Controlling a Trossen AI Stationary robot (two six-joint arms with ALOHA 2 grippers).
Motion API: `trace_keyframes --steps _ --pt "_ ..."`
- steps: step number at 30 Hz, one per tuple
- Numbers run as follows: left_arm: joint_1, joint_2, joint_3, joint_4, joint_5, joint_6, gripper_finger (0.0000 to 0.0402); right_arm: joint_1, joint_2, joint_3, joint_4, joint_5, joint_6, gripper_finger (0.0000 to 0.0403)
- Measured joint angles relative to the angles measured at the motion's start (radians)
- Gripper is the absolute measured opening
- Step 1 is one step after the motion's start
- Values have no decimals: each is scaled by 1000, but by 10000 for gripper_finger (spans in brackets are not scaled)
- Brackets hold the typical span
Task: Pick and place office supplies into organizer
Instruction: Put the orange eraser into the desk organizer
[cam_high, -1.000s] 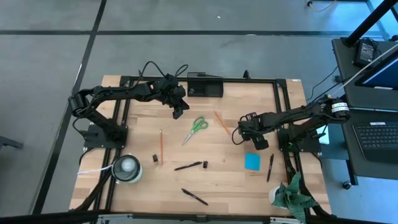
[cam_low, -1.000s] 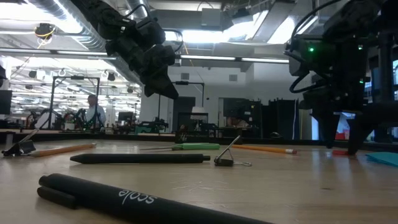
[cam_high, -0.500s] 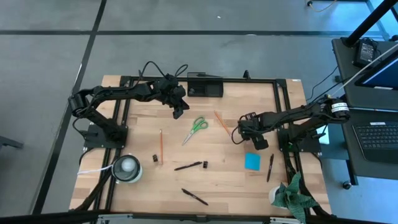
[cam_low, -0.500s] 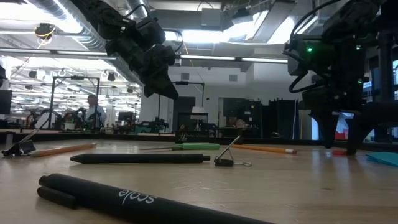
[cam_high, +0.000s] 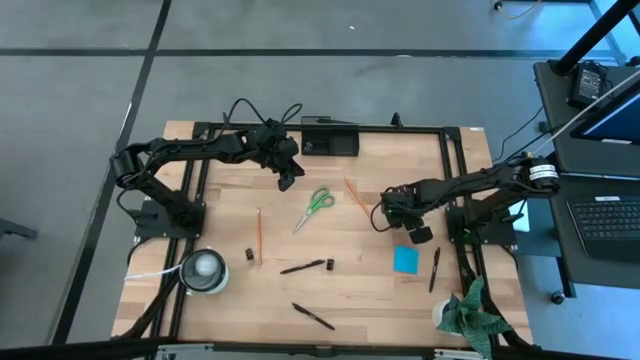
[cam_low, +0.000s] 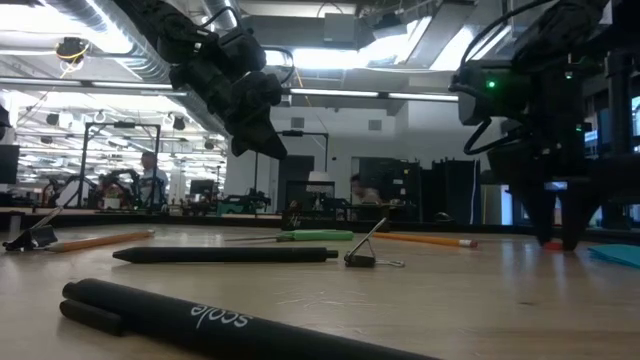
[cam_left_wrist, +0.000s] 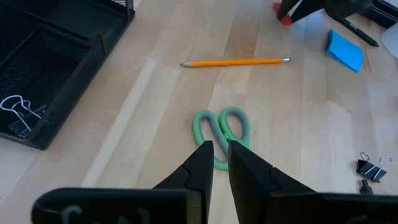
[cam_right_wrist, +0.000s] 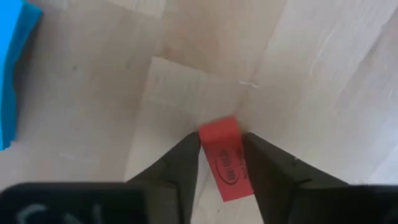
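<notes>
My right gripper (cam_right_wrist: 221, 138) points down at the table's right middle, closed on a small red piece (cam_right_wrist: 225, 163). My left gripper (cam_left_wrist: 221, 155) hangs shut and holds nothing above the far middle of the table, over the green-handled scissors (cam_left_wrist: 222, 127). The black organizer (cam_high: 330, 141) stands at the far edge with a clip in it. An orange pencil (cam_high: 354, 194), a second pencil (cam_high: 258, 235), the blue note pad (cam_high: 406, 259), black pens (cam_high: 303, 267) and small clips (cam_high: 249, 255) lie flat on the wood. My right gripper pinches the red piece by its two long sides (cam_right_wrist: 211, 149) between its two fingers, coming from above and pointing down. The fingers lie across the piece. In the low view the red piece (cam_low: 548, 243) shows at table height between the fingertips.
A white roll (cam_high: 204, 268) sits at the near left and a green cloth (cam_high: 468, 310) at the near right corner. A black metal frame (cam_high: 450, 180) runs round the table. More pens lie at the near middle (cam_high: 313, 316) and right (cam_high: 434, 268).
My right gripper has closed its fingers from wide apart onto the red piece, staying low at the same spot on the table. The red piece has stayed where it was.
</notes>
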Motion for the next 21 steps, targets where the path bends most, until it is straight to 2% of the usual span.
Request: trace_keyframes --steps 8,21 --pt "0 0 0 0 0 0 43 -2 5 0 -1 6 0 76" --pt "0 0 0 0 0 3 43 -2 11 52 -43 9 9 70"
